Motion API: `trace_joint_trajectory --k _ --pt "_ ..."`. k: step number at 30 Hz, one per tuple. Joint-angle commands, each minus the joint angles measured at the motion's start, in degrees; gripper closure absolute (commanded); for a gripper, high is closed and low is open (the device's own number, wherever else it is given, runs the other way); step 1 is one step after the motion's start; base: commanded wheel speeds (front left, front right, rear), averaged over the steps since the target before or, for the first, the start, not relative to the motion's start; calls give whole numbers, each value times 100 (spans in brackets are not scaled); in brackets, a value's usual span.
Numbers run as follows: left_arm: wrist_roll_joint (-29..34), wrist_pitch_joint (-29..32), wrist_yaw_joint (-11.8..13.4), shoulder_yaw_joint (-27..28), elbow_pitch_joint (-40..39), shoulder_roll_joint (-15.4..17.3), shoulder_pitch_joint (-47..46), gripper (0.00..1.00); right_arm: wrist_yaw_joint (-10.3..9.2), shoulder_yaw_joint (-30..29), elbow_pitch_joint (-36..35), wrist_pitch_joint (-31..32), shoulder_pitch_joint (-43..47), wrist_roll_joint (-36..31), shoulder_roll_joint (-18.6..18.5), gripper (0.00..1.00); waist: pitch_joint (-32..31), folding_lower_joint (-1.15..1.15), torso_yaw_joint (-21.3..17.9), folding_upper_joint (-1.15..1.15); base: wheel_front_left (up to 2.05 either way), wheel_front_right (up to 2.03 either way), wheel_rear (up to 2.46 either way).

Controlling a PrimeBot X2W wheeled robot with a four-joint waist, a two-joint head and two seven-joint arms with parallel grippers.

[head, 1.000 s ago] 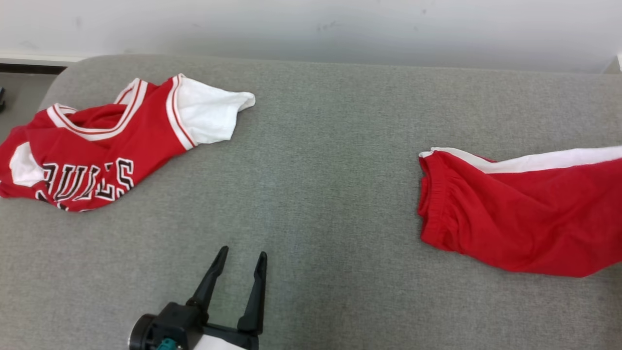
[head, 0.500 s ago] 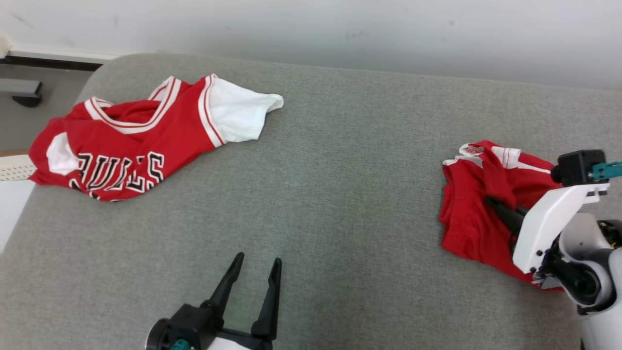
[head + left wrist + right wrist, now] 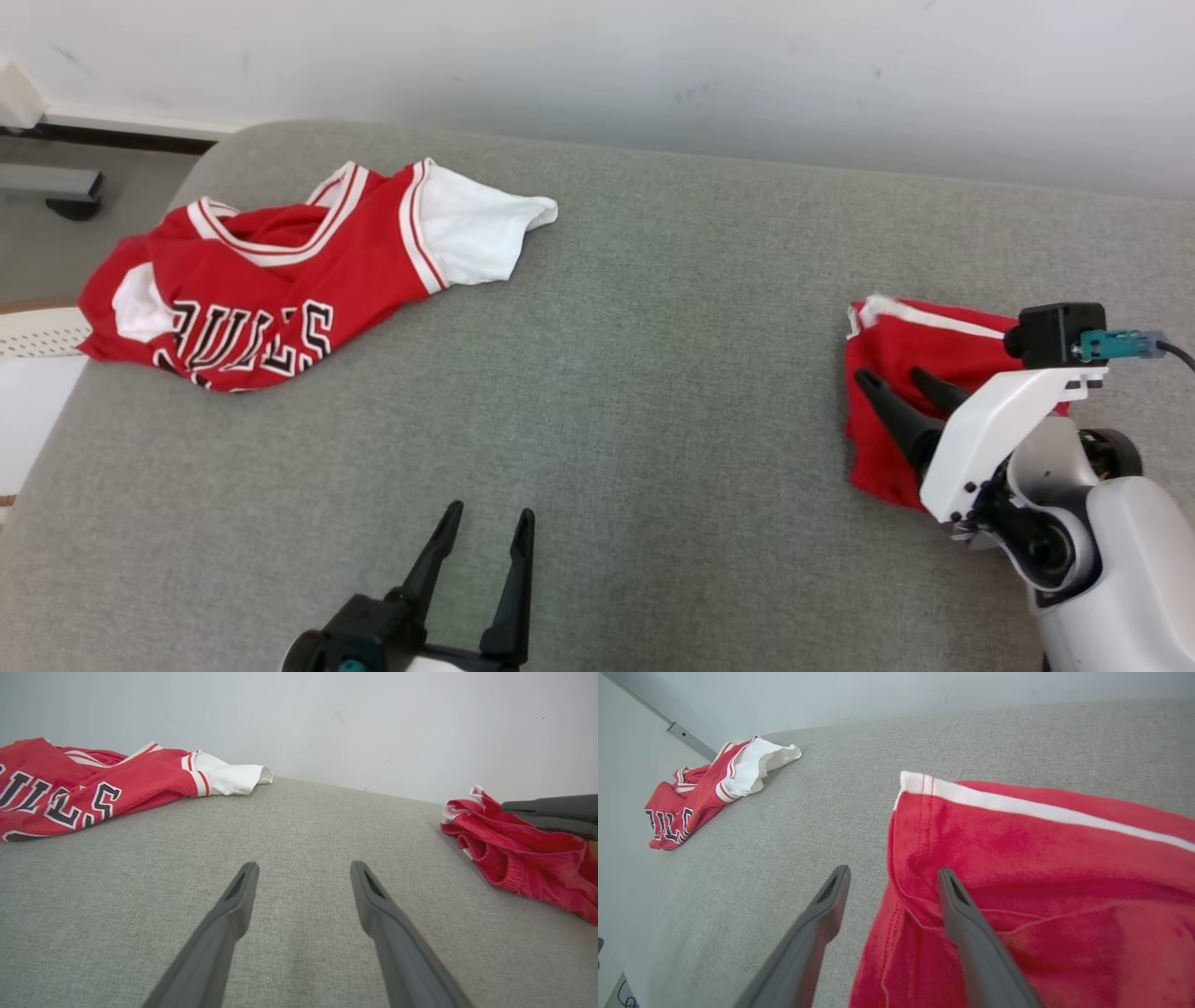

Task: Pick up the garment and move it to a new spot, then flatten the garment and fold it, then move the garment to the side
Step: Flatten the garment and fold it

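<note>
The garment, a pair of red shorts (image 3: 887, 350) with a white side stripe, lies in a compact heap at the right of the grey cushion (image 3: 653, 327). My right gripper (image 3: 892, 376) hovers over its left edge, open, with nothing between its fingers. In the right wrist view one finger (image 3: 971, 924) lies over the red shorts (image 3: 1041, 858) and the other over bare cushion. My left gripper (image 3: 491, 511) is open and empty near the front middle, well left of the shorts (image 3: 523, 868), as the left wrist view's own gripper (image 3: 304, 865) shows.
A red and white Bulls jersey (image 3: 271, 280) lies crumpled at the cushion's back left, near its left edge. A pale wall runs behind the cushion. Floor and a dark stand foot (image 3: 56, 187) show past the left edge.
My right gripper has opened and let go of the shorts, which now lie lower and more compact. The head camera has shifted; the left gripper stays open.
</note>
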Motion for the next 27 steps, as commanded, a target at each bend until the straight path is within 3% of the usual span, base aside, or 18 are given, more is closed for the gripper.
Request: trace_joint_trajectory --k 1,8,15,21,27 --pt "-27 -1 1 15 35 17 67 0 -12 50 -19 -122 -19 94 46 0 -64 0 -43 0 0 0 0" --pt "73 -1 -21 106 134 17 223 0 -12 538 -384 -826 361 510 173 0 -402 0 -200 0 0 0 0" --pt "168 -1 -4 278 155 17 527 0 -12 713 -1160 -1901 1181 372 -295 0 -862 0 -426 0 0 0 0" --pt "280 -1 -27 478 99 17 802 0 -12 329 -1379 -3104 2083 -562 -905 0 -1211 0 -570 0 0 0 0" --pt "367 -1 -106 642 20 17 966 0 -12 -345 -1283 -3968 2780 -981 -953 0 -1326 0 -631 0 0 0 0"
